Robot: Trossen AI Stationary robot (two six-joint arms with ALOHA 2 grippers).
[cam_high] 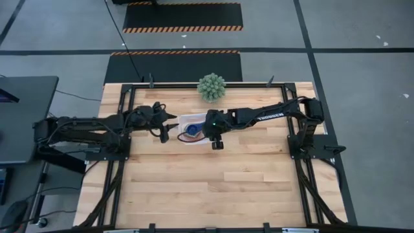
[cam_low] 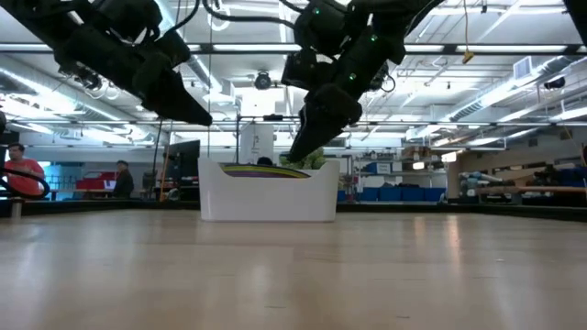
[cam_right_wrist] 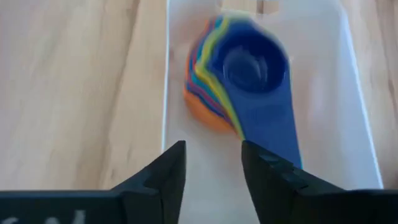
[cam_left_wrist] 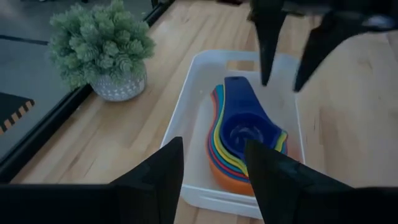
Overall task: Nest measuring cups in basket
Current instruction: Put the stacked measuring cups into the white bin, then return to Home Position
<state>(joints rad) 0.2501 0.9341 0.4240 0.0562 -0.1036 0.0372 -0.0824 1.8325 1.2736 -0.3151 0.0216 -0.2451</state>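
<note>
The white basket (cam_high: 183,120) stands on the wooden table, a little behind its middle. Inside it the measuring cups (cam_left_wrist: 242,134) lie nested in one stack, dark blue on top, with yellow, green, red and orange rims showing below; their handles fan out together (cam_right_wrist: 267,134). My left gripper (cam_left_wrist: 211,168) hovers open above the basket's left end. My right gripper (cam_right_wrist: 213,155) hovers open over the basket's right end, and its two fingers also show in the left wrist view (cam_left_wrist: 267,56). Both are clear of the stack, with nothing between their fingers.
A green spiky ball plant in a pale pot (cam_high: 211,87) stands just behind the basket at the table's far edge. Bare wooden table (cam_high: 220,188) lies in front of the basket. In the low view, people show in the room far behind the table (cam_low: 23,174).
</note>
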